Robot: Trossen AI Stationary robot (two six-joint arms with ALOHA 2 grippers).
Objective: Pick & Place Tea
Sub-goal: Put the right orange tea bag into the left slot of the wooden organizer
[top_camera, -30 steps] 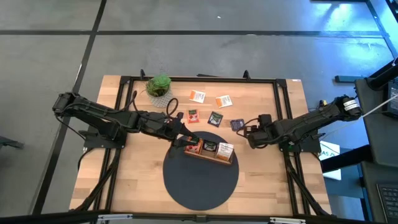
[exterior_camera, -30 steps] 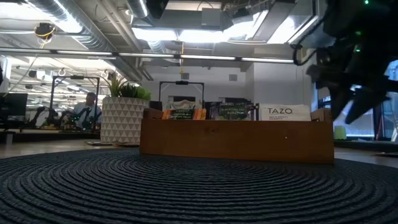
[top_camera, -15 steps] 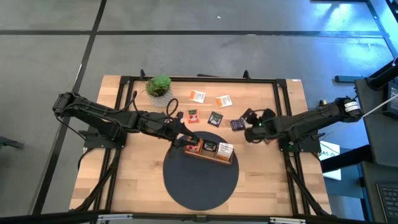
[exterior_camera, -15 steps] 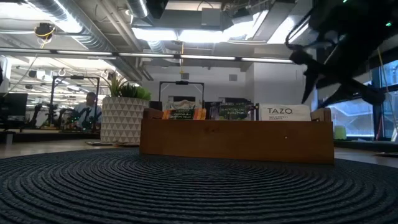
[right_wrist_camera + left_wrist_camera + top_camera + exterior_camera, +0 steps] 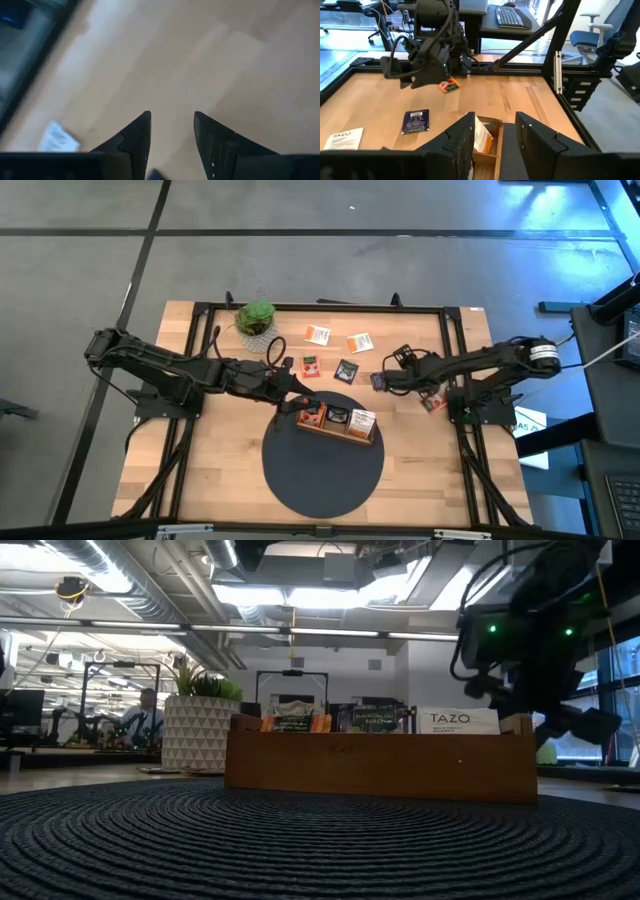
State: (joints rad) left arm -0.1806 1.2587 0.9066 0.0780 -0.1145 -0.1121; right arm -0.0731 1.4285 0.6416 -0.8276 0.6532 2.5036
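Note:
The tea lies as small square packets on the wooden table: white-orange [image 5: 317, 334], orange [image 5: 360, 342], red [image 5: 312, 366], black-green [image 5: 347, 369], purple [image 5: 378, 382] and orange-red [image 5: 433, 402]. Three more stand upright in the brown tray [image 5: 337, 428], which rests on a dark round mat [image 5: 323, 465]. My left gripper [image 5: 492, 145] is open, its fingers over the tray's left end. My right gripper [image 5: 390, 376] is open and slants down just right of the purple packet [image 5: 416, 121], with bare wood between its fingers [image 5: 172, 125].
A small potted plant [image 5: 255, 318] stands at the far left of the table. A black frame [image 5: 330, 307] runs around the table's edges. The tray [image 5: 380, 765] hides the loose packets in the low view. Bare wood lies to the left and right of the mat.
My right gripper has gone toward the table's far side, ending beside the purple packet, and its wrist has rolled a good way round. The orange-red packet that the arm covered now shows. My left arm has kept still.

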